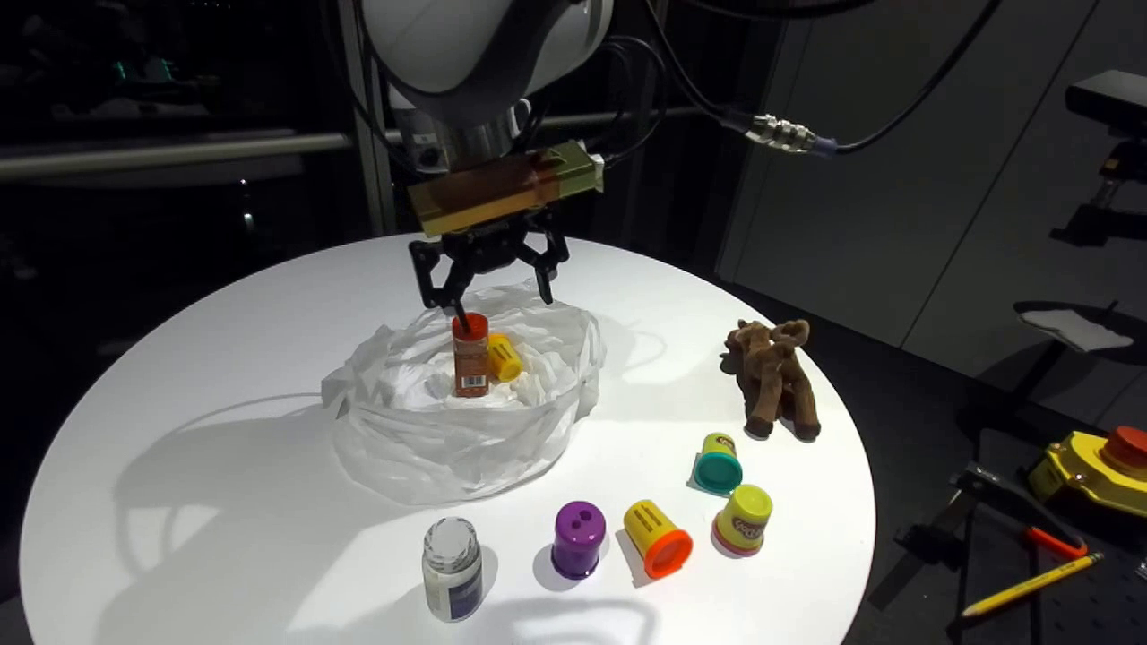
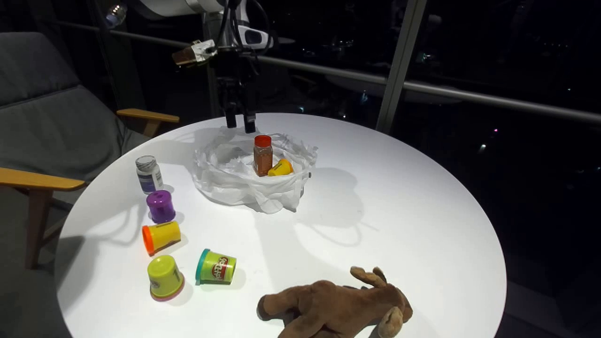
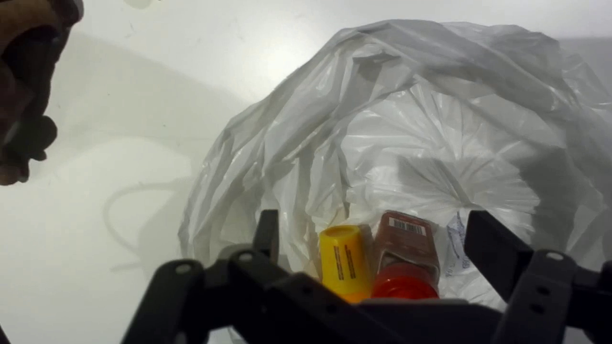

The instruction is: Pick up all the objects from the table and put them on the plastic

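The white plastic bag stands open on the round table. A red-capped spice bottle is upright inside it, beside a tilted yellow tub. Both also show in the wrist view, as the bottle and the yellow tub. My gripper is open and empty above the bag. On the table are a grey-white bottle, a purple container, a yellow tub with orange lid, a lime tub with pink lid, a teal-lidded tub and a brown plush toy.
The round white table has an open edge all round. A grey armchair stands beside it in an exterior view. A stand with a yellow box and red button is off the table. A window rail runs behind.
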Controlling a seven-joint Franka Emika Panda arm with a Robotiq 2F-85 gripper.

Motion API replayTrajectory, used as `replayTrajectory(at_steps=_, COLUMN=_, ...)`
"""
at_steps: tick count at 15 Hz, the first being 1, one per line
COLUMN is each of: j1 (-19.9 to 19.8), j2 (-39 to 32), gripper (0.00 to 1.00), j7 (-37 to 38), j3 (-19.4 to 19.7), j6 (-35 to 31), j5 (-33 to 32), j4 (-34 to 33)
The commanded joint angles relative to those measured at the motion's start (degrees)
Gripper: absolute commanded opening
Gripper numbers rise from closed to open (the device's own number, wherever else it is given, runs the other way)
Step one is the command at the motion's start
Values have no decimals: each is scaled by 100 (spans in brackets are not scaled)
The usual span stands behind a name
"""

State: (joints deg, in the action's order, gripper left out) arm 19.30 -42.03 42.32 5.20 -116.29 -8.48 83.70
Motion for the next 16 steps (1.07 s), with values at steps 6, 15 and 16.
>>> replayTrajectory(at_steps=6, j1=-176, j2=821, gripper=100, j7=764, j3=317, j6=-2747, j5=-222, j4=2577)
replayTrajectory(at_steps=15, j1=1388, j2=1756, gripper=100, j7=2300, j3=1831, j6=-5908, j5=-778, j4=5525)
replayTrajectory(at_steps=16, j1=1869, j2=1862, gripper=100, j7=2548, j3=2308, j6=-6367, j5=-817, j4=5881)
